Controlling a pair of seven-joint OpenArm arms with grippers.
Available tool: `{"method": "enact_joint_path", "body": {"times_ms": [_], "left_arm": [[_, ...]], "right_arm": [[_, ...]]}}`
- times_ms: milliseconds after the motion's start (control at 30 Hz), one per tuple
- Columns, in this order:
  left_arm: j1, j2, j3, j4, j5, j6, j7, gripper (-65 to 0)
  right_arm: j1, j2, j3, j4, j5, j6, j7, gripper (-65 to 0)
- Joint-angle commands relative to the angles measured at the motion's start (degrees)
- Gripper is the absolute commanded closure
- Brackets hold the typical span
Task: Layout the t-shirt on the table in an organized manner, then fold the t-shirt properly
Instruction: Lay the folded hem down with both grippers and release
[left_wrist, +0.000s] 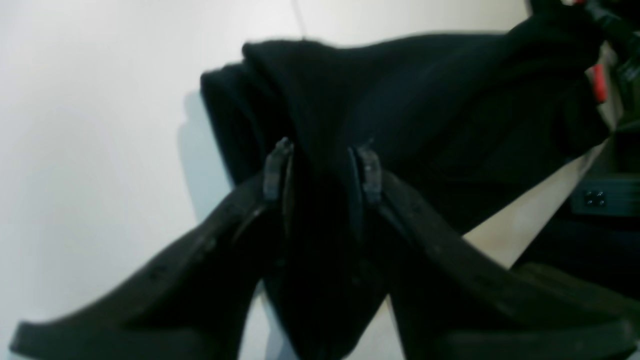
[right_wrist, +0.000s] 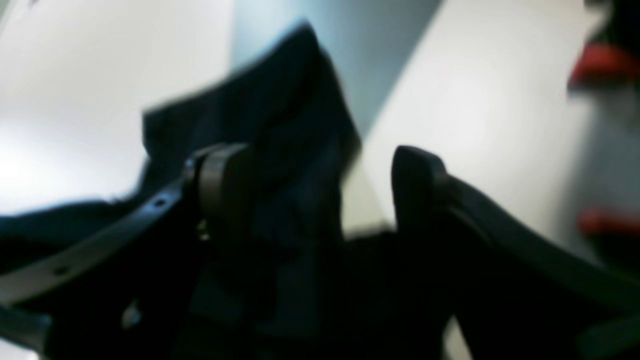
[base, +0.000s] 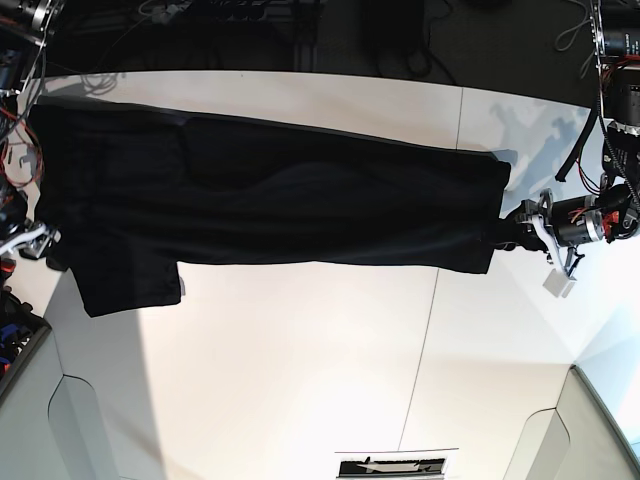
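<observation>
The table is covered along its far part by the shirt, which is stretched in a long dark band across the seam, one sleeve hanging lower at the end where the right gripper works. Most of the table nearer than the shirt is left bare, so ample room is offered for folding toward that side. The far hem is seen close to the table's far edge, where little margin is left.

The left gripper is found at the shirt's opposite end, its fingers parted a little with dark cloth lying between them; whether the cloth is pinched cannot be told. The right gripper's fingers are spread wide, cloth draped against one and not clamped.

If the grippers are lifted with cloth snagged on a finger, the flattened shirt is likely to be dragged and wrinkled. A pull toward the far edge could slide the hem off the table.
</observation>
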Motion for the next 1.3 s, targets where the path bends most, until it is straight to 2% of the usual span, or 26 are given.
{"method": "enact_joint_path", "body": {"times_ms": [0, 133, 267, 500, 667, 967, 1000, 1033, 1133, 1267], "left_arm": [[-1.3, -1.3, -0.5, 1.0, -1.2, -0.5, -0.2, -19.9], [-1.3, -1.3, -0.5, 1.0, -0.8, -0.5, -0.2, -19.9], [-1.3, -1.3, -0.5, 1.0, 0.8, -0.5, -0.2, -19.9], [-1.2, -1.3, -0.5, 1.0, 2.7, -0.5, -1.1, -19.9], [-1.2, -1.3, -0.5, 1.0, 3.3, -0.5, -1.9, -19.9], [-1.2, -1.3, -0.5, 1.0, 3.7, -0.5, -1.9, -19.9], [-1.2, -1.3, -0.5, 1.0, 4.0, -0.5, -1.9, -19.9], [-1.2, -1.3, -0.5, 1.0, 4.1, -0.5, -1.9, -19.9], [-1.2, -1.3, -0.5, 1.0, 4.2, -0.5, -1.9, -19.9], [-1.2, -1.2, -0.5, 1.0, 4.1, -0.5, -2.1, -19.9]], "right_arm": [[2.2, 1.2, 0.3, 0.8, 0.9, 0.2, 1.7, -42.0], [6.2, 1.2, -0.2, -1.9, -1.5, -0.5, 3.7, -42.0], [10.8, 1.1, -1.8, -9.9, -5.3, -0.9, 7.6, -42.0], [17.1, 0.7, -8.5, -23.6, -6.3, -0.9, 12.2, -42.0], [18.9, -2.1, -10.8, -28.7, -10.1, -1.2, 13.5, -42.0], [18.9, -8.2, -10.8, -29.3, -10.4, -1.2, 13.7, -41.6], [18.9, -8.5, -10.8, -29.2, -10.4, -1.2, 13.7, -37.9], [18.9, -8.6, -10.8, -28.9, -10.4, -1.2, 13.9, -30.6], [18.9, -8.4, -10.8, -27.7, -10.4, -0.2, 13.9, -1.1], [18.9, -7.7, -10.8, -25.4, -11.5, -0.1, 12.8, 0.0]]}}
